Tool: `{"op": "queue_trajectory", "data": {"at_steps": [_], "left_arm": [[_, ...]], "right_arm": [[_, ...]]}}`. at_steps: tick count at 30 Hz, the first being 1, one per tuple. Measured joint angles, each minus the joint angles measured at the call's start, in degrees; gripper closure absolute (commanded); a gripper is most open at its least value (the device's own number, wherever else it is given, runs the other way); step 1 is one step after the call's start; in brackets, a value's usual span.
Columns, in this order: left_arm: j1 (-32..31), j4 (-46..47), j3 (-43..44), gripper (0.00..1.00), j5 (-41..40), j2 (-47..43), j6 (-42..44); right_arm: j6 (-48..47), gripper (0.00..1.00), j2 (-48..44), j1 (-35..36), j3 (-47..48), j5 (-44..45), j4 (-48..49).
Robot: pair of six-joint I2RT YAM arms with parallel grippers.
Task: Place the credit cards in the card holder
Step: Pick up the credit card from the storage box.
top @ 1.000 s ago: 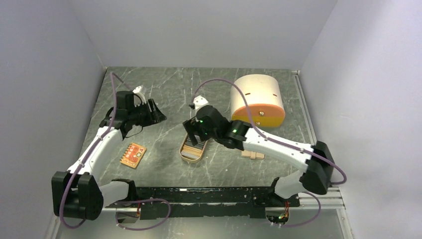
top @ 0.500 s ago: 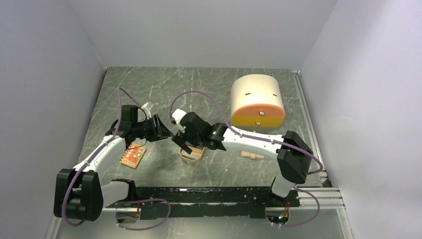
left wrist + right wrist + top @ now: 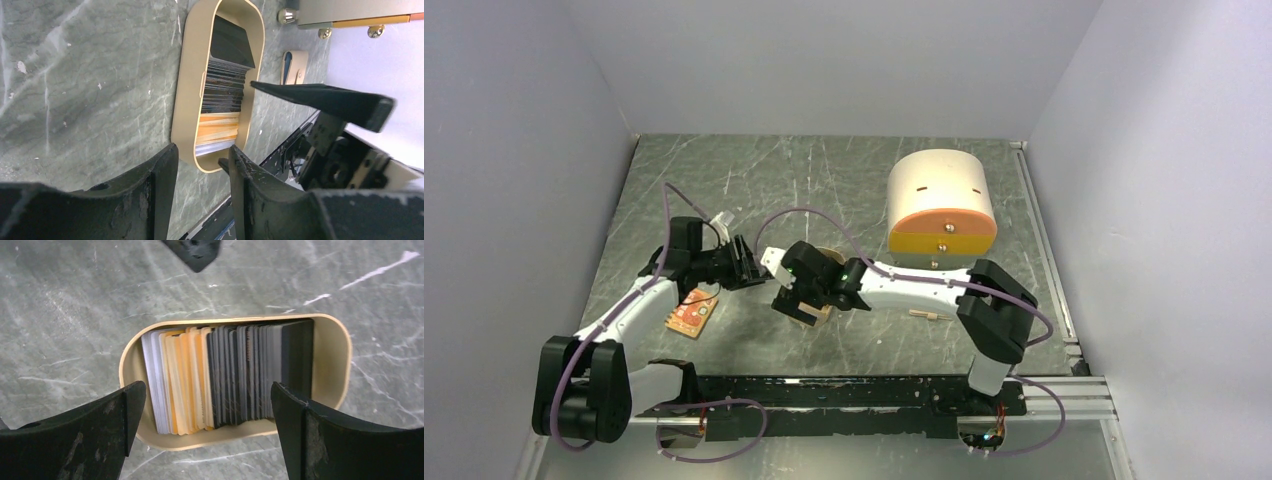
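The credit cards [image 3: 225, 380] stand on edge in a row, whitish, orange and dark, inside an oval tan tin tray [image 3: 330, 365]. My right gripper [image 3: 207, 392] hangs open just above the tray, its jaws wide apart at the two ends of the row and touching nothing. From the top it [image 3: 796, 300] hides most of the tray [image 3: 816, 314]. My left gripper [image 3: 202, 150] is open beside the tray's near end, with nothing between its jaws. The card holder [image 3: 294, 67], a beige wallet with a snap tab, lies on the table right of the tray [image 3: 927, 314].
A large cream rounded box with an orange front [image 3: 941, 205] stands at the back right. An orange-red dotted piece [image 3: 690, 312] lies under the left arm. A black rail [image 3: 844, 395] runs along the front edge. Grey walls close in both sides.
My right gripper swung left over the tray and spread wider. My left gripper moved right toward the tray and its jaws narrowed.
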Motion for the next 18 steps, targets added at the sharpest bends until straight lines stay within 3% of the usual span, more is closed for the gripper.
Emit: {"op": "queue_trajectory", "data": {"at_steps": [10, 18], "left_arm": [[-0.9, 4.3, -3.7, 0.54, 0.8, 2.2, -2.2], [-3.1, 7.5, -3.9, 0.55, 0.7, 4.8, -3.5]], "right_arm": [[-4.0, 0.0, 3.8, 0.1, 0.0, -1.8, -0.4], [-4.4, 0.08, 5.9, 1.2, 0.3, 9.6, 2.6]]}}
